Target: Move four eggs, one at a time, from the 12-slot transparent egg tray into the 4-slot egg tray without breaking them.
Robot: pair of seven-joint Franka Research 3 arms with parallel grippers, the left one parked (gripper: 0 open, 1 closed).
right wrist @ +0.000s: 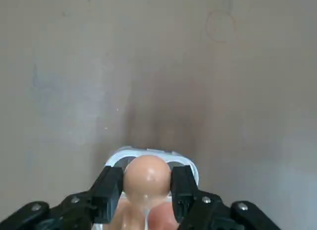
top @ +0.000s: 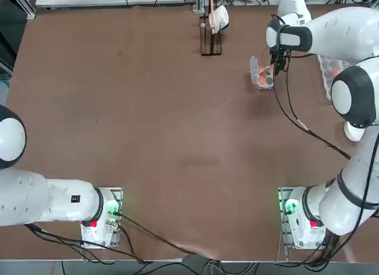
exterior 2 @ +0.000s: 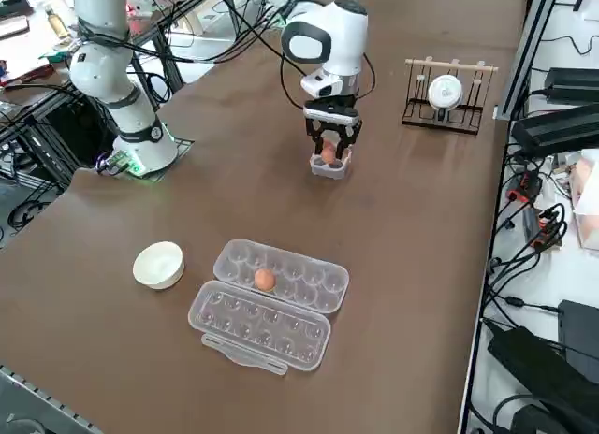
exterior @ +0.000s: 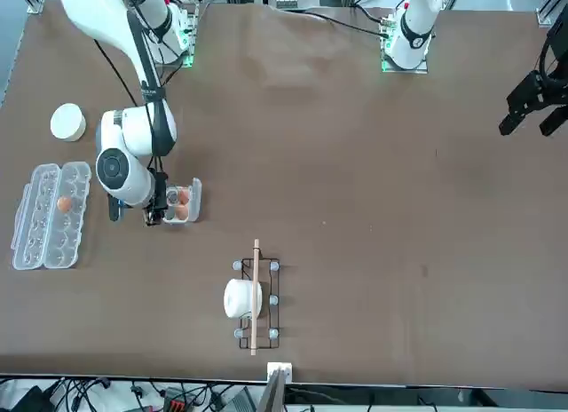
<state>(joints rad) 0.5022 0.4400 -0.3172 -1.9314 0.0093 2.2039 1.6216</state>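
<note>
Tool pinching one egg above the 4-slot egg tray, at twelve o'clock in the right side view; two others sit in its cups. Third placement looks in hand: centre over a free cup, lower gently, release once supported. One more egg waits in the 12-slot tray, near six o'clock.

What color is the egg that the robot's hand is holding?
The egg is orangey-brown; it shows best in the right wrist view.
</note>
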